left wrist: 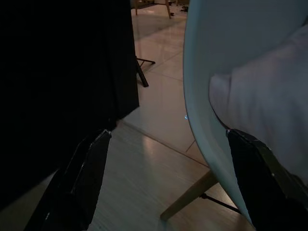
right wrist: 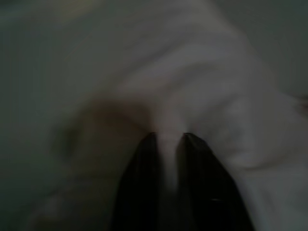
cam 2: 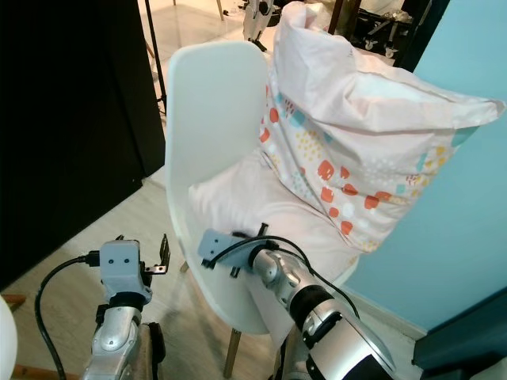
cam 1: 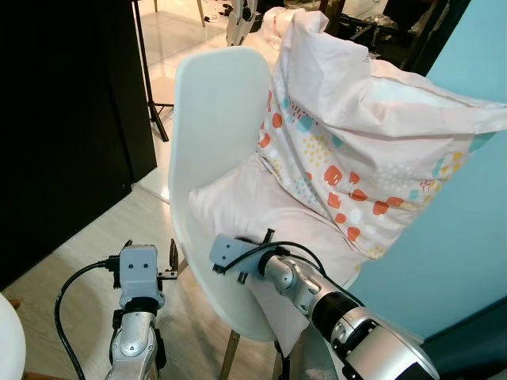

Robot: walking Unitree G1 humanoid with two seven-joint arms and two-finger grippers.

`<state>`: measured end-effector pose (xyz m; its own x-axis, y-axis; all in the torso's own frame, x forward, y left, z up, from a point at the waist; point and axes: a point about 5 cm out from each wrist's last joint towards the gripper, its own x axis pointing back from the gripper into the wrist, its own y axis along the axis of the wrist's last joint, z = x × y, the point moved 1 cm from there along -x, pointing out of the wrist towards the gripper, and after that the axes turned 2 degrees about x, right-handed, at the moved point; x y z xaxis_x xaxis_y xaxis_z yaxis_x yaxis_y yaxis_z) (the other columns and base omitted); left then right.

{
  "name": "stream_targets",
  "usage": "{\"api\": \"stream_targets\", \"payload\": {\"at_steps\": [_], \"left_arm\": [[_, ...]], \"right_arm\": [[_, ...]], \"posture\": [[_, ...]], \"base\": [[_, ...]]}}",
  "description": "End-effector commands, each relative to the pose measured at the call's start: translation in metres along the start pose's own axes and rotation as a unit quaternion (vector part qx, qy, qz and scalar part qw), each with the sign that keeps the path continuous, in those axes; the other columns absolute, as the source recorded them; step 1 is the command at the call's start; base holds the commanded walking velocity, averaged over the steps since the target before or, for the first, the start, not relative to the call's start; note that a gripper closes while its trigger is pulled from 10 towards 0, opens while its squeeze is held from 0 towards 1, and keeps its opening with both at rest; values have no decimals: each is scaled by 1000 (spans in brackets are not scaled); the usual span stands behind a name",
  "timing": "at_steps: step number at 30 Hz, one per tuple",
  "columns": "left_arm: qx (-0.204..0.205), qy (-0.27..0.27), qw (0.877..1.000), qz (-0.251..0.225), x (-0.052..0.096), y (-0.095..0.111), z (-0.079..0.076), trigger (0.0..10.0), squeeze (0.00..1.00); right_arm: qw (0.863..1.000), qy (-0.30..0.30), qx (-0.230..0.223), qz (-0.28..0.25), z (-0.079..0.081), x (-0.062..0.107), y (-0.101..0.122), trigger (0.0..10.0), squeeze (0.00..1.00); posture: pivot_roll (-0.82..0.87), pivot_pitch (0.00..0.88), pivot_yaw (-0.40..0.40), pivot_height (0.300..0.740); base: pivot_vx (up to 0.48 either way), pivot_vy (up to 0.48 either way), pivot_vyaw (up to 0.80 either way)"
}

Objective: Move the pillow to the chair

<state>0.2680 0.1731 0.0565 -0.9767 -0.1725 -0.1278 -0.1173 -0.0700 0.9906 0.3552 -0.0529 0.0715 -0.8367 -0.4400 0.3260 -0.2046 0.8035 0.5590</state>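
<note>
Pillow (cam 1: 372,150) propped on white chair (cam 1: 218,103), right gripper (right wrist: 167,139) empty over pillow fabric at seat front; left gripper (left wrist: 163,183) spread wide, beside chair edge above floor (left wrist: 144,163)

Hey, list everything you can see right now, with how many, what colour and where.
pillow: one, pale pink with orange, teal and yellow spots, on the chair seat, leaning up against its back
chair: one, white shell with wooden legs, straight ahead
curtain: one, black, to the left
tripod stand: one, black, behind the chair
wall: light blue, to the right
floor: pale wood
left gripper: fingers open, low beside the chair's edge
right gripper: fingers slightly apart over pillow fabric
</note>
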Motion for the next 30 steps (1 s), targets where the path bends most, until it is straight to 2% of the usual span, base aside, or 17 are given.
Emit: {"api": "stream_targets", "payload": {"at_steps": [1,3,4,5,6,7,9,15,17,19,20,24,26,27,28,29,30], "left_arm": [[-6,-5,1000,16,4,-5,-1,10000,0],[-6,-5,1000,18,5,-6,-1,10000,0],[-6,-5,1000,18,5,-6,-1,10000,0],[-7,-6,1000,19,4,-6,-1,10000,0],[-7,-8,1000,20,4,-7,-1,10000,0],[-7,-8,1000,20,4,-7,-1,10000,0],[-7,-9,1000,20,3,-6,-2,10000,0],[-6,-10,1000,19,2,-6,-3,10000,0],[-5,-9,1000,19,3,-6,-4,10000,0],[-5,-8,1000,21,3,-6,-4,10000,0],[-5,-8,1000,21,3,-7,-4,10000,0],[-5,-7,1000,22,4,-7,-5,10000,0],[-5,-4,1000,23,4,-8,-5,10000,0],[-8,1,1000,24,4,-8,-3,10000,0],[-11,4,1000,25,4,-9,-2,10000,0],[-11,4,1000,25,4,-9,-2,10000,0],[-16,8,999,28,4,-10,-1,10000,0]], "right_arm": [[995,-40,-86,5,-17,2,-8,10000,1000],[975,-44,-213,-47,-26,2,4,10000,1000],[975,-44,-213,-47,-26,2,4,10000,1000],[948,-9,-300,-106,-28,1,20,10000,1000],[940,8,-318,-126,-27,1,26,10000,1000],[940,8,-318,-126,-27,1,26,10000,1000],[925,35,-345,-152,-25,1,35,10000,1000],[898,95,-380,-200,-16,3,51,10000,1000],[874,141,-400,-237,-10,7,63,10000,1000],[834,186,-440,-278,-9,12,76,10000,1000],[820,196,-452,-291,-9,13,80,10000,1000],[790,205,-485,-315,-15,16,87,10000,1000],[793,199,-486,-310,-16,14,87,10000,1000],[822,200,-454,-280,-9,10,83,10000,1000],[843,206,-426,-257,-4,8,79,10000,1000],[843,206,-426,-257,-4,8,79,10000,1000],[867,211,-391,-226,4,7,73,10000,1000]], "posture": [[36,137,-160,553],[32,136,-156,553],[32,136,-156,553],[28,135,-152,553],[27,134,-152,553],[27,134,-152,553],[27,134,-152,553],[27,136,-158,553],[26,136,-158,553],[26,136,-163,553],[26,136,-163,553],[32,131,-174,553],[34,128,-177,553],[34,125,-179,553],[34,125,-179,553],[34,125,-179,553],[35,123,-178,553]], "base": [[0,0,0],[0,0,0],[0,0,0],[0,0,0],[0,0,0],[0,0,0],[0,0,0],[0,0,0],[0,0,0],[0,0,0],[0,0,0],[0,0,0],[0,0,0],[0,0,0],[0,0,0],[0,0,0],[0,0,0]]}}
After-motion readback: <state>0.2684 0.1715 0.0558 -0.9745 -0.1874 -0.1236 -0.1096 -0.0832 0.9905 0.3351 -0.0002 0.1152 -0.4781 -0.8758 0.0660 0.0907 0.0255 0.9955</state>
